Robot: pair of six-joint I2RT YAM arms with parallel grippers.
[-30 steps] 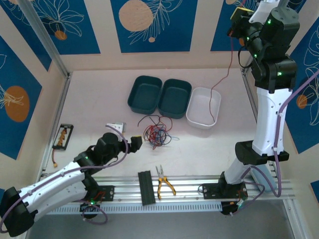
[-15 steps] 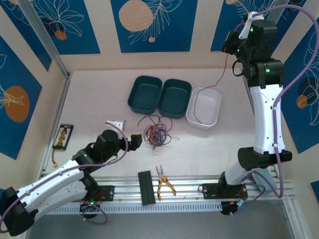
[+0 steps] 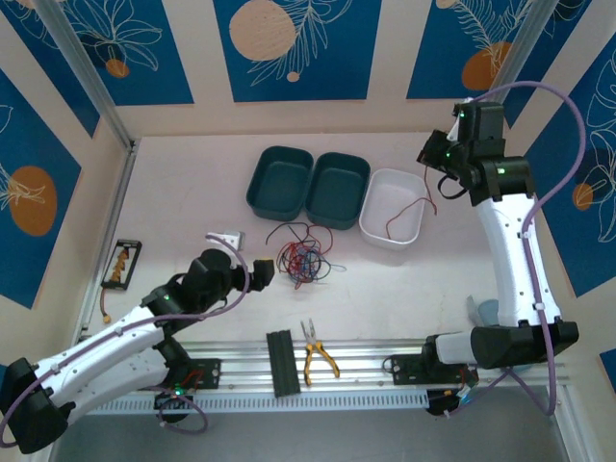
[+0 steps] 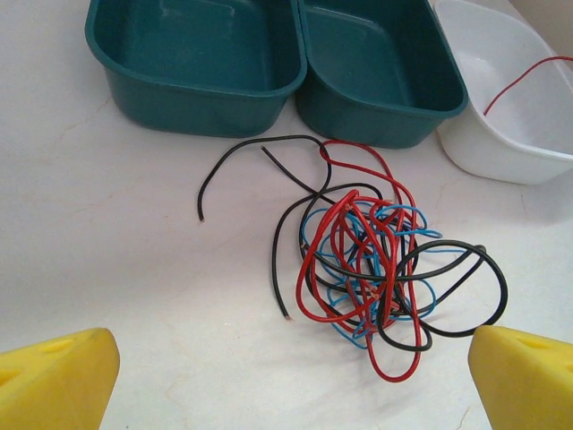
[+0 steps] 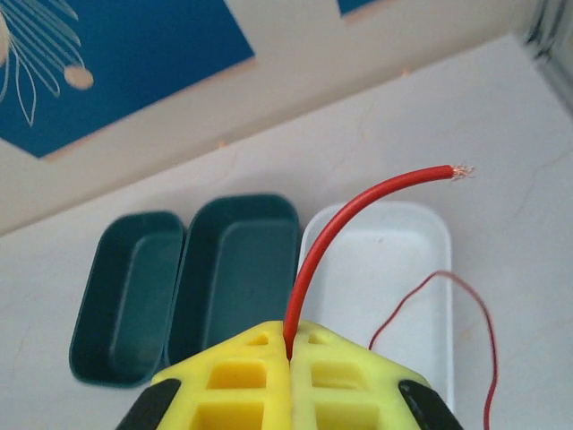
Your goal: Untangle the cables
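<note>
The cables lie as a red, blue and black tangle (image 3: 300, 258) on the table in front of the teal tubs, and fill the middle of the left wrist view (image 4: 376, 269). My left gripper (image 3: 262, 272) hovers just left of the tangle, open, nothing between its yellow fingertips (image 4: 291, 385). My right gripper (image 3: 430, 154) is above the white tub's (image 3: 385, 197) right side, shut on a separate red cable (image 5: 331, 233). Its bare end sticks up past the fingers. The rest of that cable (image 3: 409, 214) hangs down into the white tub (image 5: 394, 260).
Two teal tubs (image 3: 279, 181) (image 3: 337, 188) stand side by side left of the white one. Yellow-handled pliers (image 3: 316, 354) and a black block (image 3: 280, 363) rest on the front rail. A small white bracket (image 3: 223, 241) and a black holder (image 3: 120, 265) lie at the left.
The right arm has come down and left from high at the back right to over the white tub, bringing the red cable, whose lower part now lies in the tub. The left arm stayed put.
</note>
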